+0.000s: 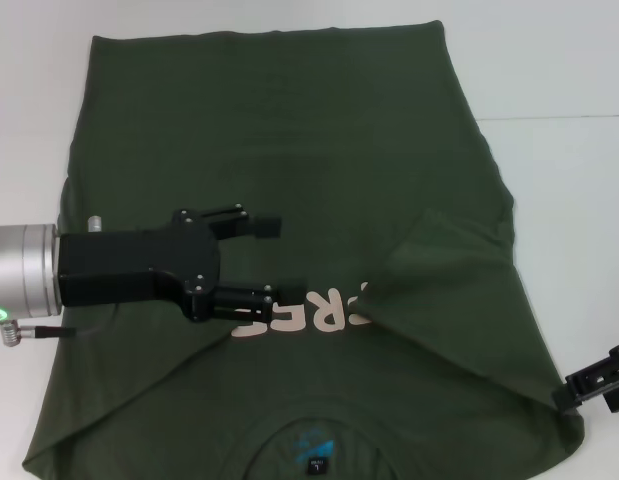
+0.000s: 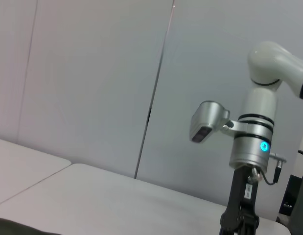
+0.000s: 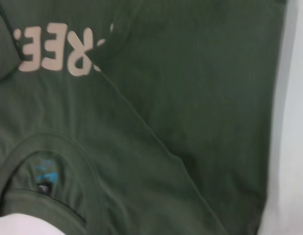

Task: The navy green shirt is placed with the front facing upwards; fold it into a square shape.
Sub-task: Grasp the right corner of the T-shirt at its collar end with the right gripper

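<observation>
The navy green shirt (image 1: 289,130) lies flat on the white table (image 1: 559,170), front up, with its collar and blue neck label (image 1: 317,445) at the near edge. Its right sleeve (image 1: 449,255) is folded inward and covers the end of the pale chest lettering (image 1: 309,312). My left gripper (image 1: 261,262) reaches in from the left and stands open over the shirt's middle, beside the lettering. My right gripper (image 1: 597,380) sits at the shirt's near right corner. The right wrist view shows the shirt (image 3: 190,73), its lettering (image 3: 58,46) and its collar (image 3: 43,171).
Bare white table surrounds the shirt on the right and far side. In the left wrist view the right arm (image 2: 254,142) stands upright before a pale wall, with a sliver of the shirt (image 2: 14,229) at the frame's edge.
</observation>
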